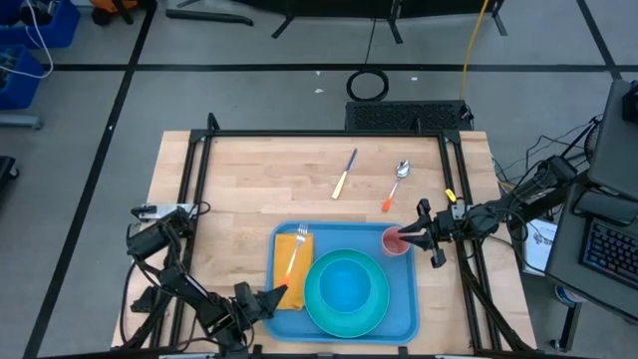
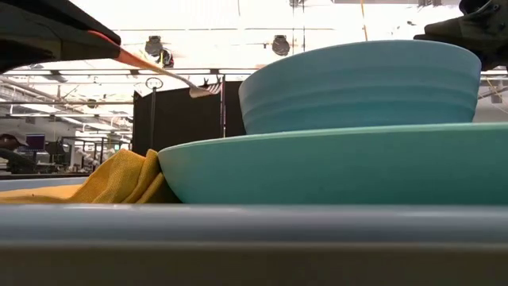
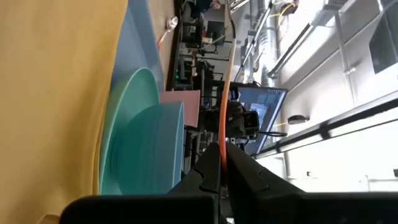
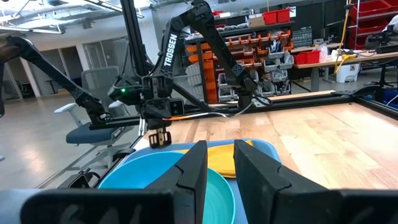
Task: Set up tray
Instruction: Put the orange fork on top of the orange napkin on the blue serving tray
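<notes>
The blue tray (image 1: 404, 291) lies at the table's near edge. It carries an orange-yellow napkin (image 1: 285, 264), a turquoise plate (image 1: 319, 311) with a bowl (image 1: 347, 284) on it, and a pink cup (image 1: 393, 242) in its far right corner. My left gripper (image 1: 271, 297), at the tray's near left corner, is shut on an orange-handled fork (image 1: 298, 244) above the napkin. My right gripper (image 1: 407, 236) is open, its fingers at the cup's right rim. The cup does not show in the right wrist view. My left gripper pinches the fork's orange handle (image 3: 224, 134) at its free end between the two fingers, coming about level from the tray's near left. The fork runs on forward along the fingers. It is lifted clear of the napkin, tines (image 2: 202, 91) tipped slightly down. My right gripper: I cannot tell whether its fingers touch the cup.
A yellow-handled knife (image 1: 344, 174) and an orange-handled spoon (image 1: 395, 185) lie on the bare wood beyond the tray. Black frame rails run along the table's left, right and far sides. There is free wood to the tray's left and right.
</notes>
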